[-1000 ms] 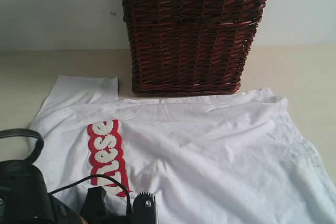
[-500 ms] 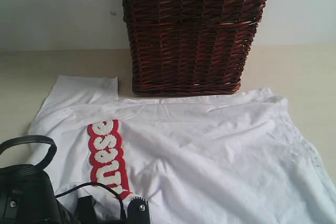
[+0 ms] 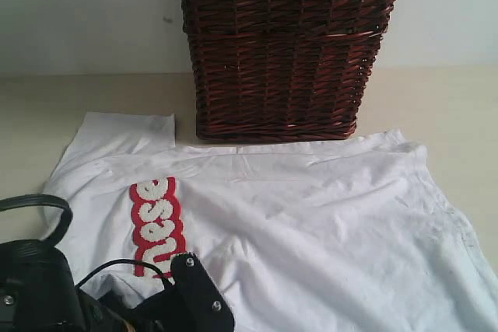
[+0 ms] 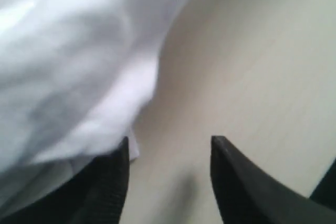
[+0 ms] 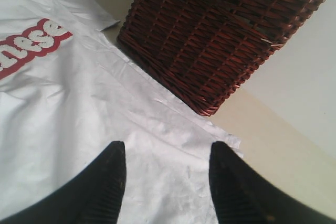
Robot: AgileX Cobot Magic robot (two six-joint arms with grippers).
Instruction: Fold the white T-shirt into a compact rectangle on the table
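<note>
I see a smooth cream-beige table [image 3: 47, 99] running back to a plain pale wall [image 3: 85, 13]. A dark brown wicker basket [image 3: 284, 52] stands at the table's far edge, its top cut off. The large white T-shirt [image 3: 311, 223] lies spread flat in front of the basket and reaches toward the near edge. My black left arm [image 3: 39, 293] hides the lower end of its red-outlined fuzzy lettering [image 3: 158, 223].

The left wrist view is blurred. In it my left gripper [image 4: 169, 142] stands parted over bare table, one finger against the shirt's edge and nothing between the jaws. My right gripper [image 5: 168, 148] hangs wide above the shirt, holding nothing.
</note>
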